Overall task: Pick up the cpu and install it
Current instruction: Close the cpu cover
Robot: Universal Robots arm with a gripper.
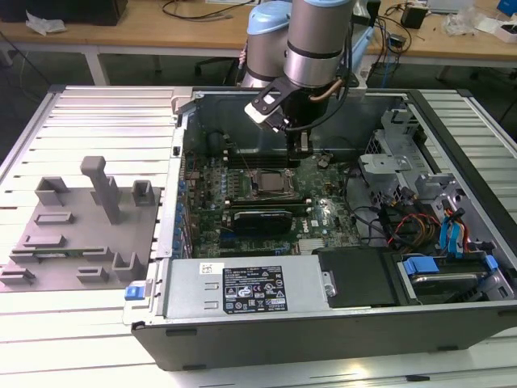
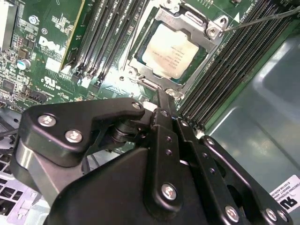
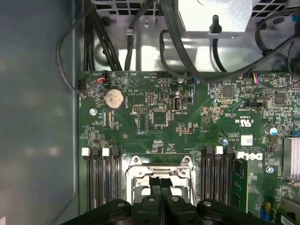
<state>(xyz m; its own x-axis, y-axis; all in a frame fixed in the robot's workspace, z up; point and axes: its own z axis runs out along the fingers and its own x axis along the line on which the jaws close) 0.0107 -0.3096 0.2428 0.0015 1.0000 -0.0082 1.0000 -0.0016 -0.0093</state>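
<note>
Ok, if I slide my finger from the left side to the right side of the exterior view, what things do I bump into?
Grey plastic blocks, little blue clip, shiny cpu chip in its socket, silver metal cage, blue cables.

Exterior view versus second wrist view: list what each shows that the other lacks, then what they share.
Exterior view: grey fixture blocks beside the open computer case, with the arm above. Second wrist view: the cpu lying inside its socket frame, plus a thin latch lever. Shared: the tool, the green motherboard, the socket frame.
</note>
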